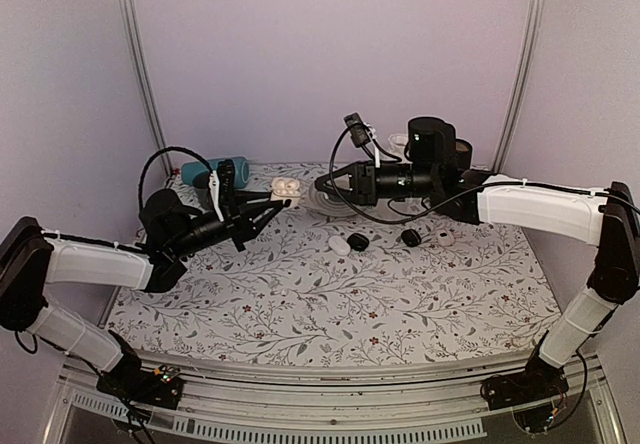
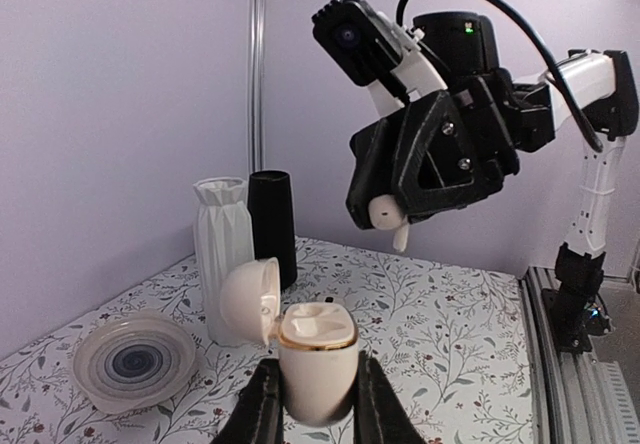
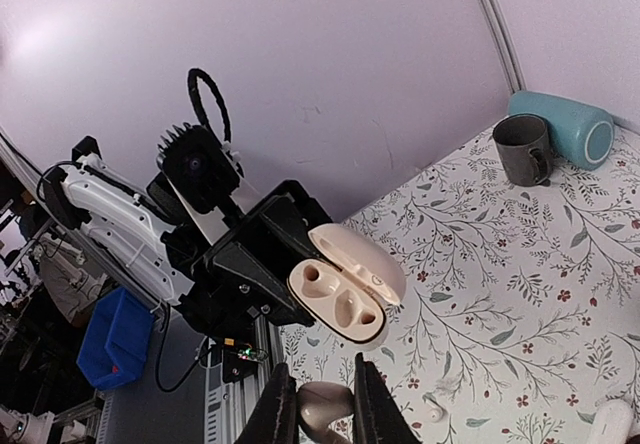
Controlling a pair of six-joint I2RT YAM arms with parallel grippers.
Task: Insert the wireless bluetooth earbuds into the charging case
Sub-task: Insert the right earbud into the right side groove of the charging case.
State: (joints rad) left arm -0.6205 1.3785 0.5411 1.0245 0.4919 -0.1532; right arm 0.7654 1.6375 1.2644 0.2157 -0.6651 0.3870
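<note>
While the teal speaker (image 1: 200,171) and dark mug (image 1: 227,176) sit at the back left of the floral table (image 1: 300,314), the left end effector (image 1: 278,198) is clamped on the charging case (image 1: 286,190), holding it upright in the air, lid flipped open. Just to its right, the right end effector (image 1: 321,186) is pinched on a white earbud (image 2: 388,214), close to the case's mouth but apart from it. Further right, a white oval pod (image 1: 340,246) and two black pods (image 1: 358,241) lie on the table.

On the flowered tablecloth (image 1: 330,309), a teal cylinder (image 3: 565,129) is lying on its side just beside a dark mug (image 3: 524,148), a white ribbed vase (image 2: 222,254) is standing beside a black cylinder (image 2: 272,224), and two black pods (image 1: 358,241) are sitting near a white oval pod (image 1: 340,246).
</note>
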